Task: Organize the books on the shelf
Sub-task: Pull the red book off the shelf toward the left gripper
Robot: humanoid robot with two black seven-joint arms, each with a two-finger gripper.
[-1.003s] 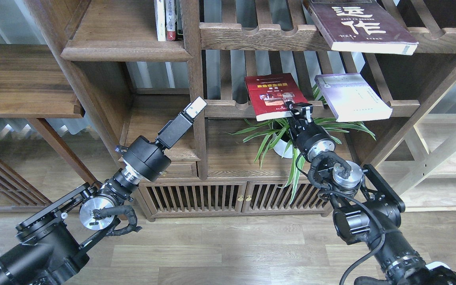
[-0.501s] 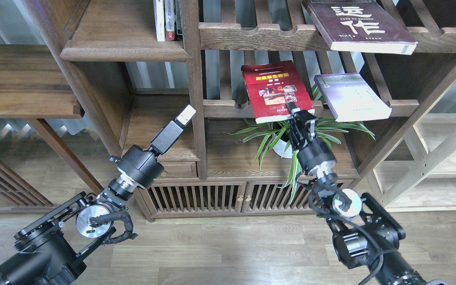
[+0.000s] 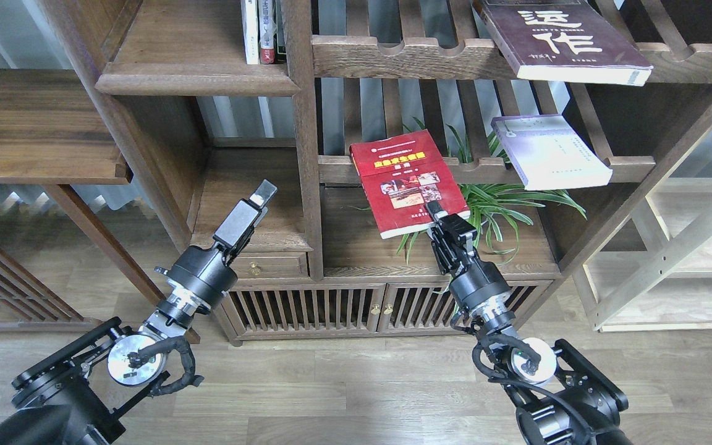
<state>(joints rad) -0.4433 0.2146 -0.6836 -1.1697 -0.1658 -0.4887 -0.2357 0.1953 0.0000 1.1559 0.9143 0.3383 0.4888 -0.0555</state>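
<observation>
My right gripper (image 3: 441, 214) is shut on the lower right corner of the red book with the yellow title (image 3: 400, 179) and holds it tilted in the air, in front of the lower slatted shelf. The pale lavender book (image 3: 547, 151) lies on that slatted shelf, overhanging its rail. The maroon book with white characters (image 3: 563, 40) lies on the upper slatted shelf. The solid dark-brown shelf board (image 3: 195, 81) is at the upper left. My left gripper (image 3: 261, 193) is below it, empty and pointing up to the right.
Thin upright white and red books (image 3: 260, 31) stand on the solid board's right end. A spider plant (image 3: 504, 201) sits behind my right gripper. A low cabinet with slatted doors (image 3: 306, 309) is below. A pale wood rack (image 3: 671, 247) stands at the right.
My right gripper has pulled the red book off the slatted shelf, down and to the left. My left arm has drawn back and lowered.
</observation>
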